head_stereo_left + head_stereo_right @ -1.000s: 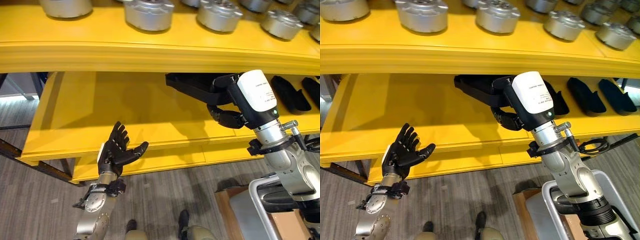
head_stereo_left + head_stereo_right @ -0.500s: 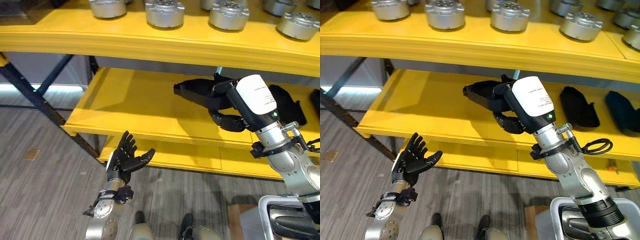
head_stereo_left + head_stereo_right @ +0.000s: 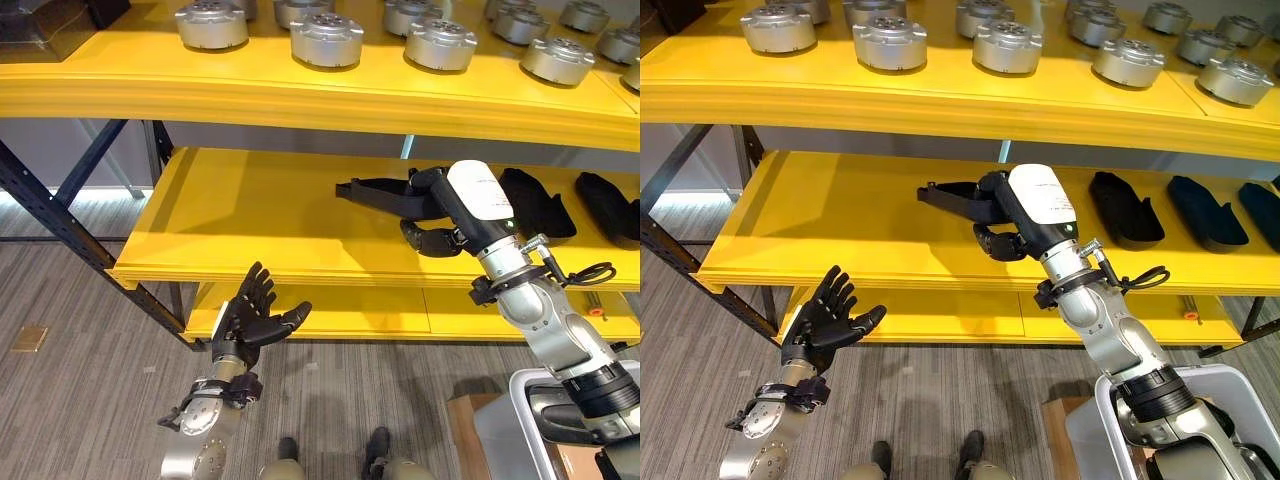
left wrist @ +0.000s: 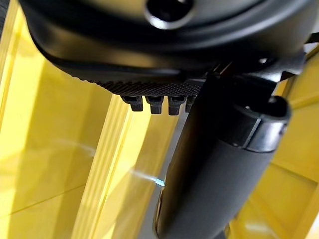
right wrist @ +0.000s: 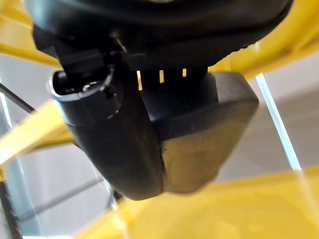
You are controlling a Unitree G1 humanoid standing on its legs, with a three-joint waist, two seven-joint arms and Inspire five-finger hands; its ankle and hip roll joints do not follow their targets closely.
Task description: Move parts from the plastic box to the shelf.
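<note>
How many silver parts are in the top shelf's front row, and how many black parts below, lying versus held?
Silver parts, front row: 5
Black parts lying on the lower shelf: 3
Black part in the right hand: 1
Total: 9

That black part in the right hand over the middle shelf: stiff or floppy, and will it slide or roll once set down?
Probably stiff: the black part juts out sideways from the right hand without drooping. Likely light for its size, since one hand carries it by one end. Unlikely to roll: the similar black parts already on the middle shelf lie flat. It might slide on the smooth yellow surface.
</note>
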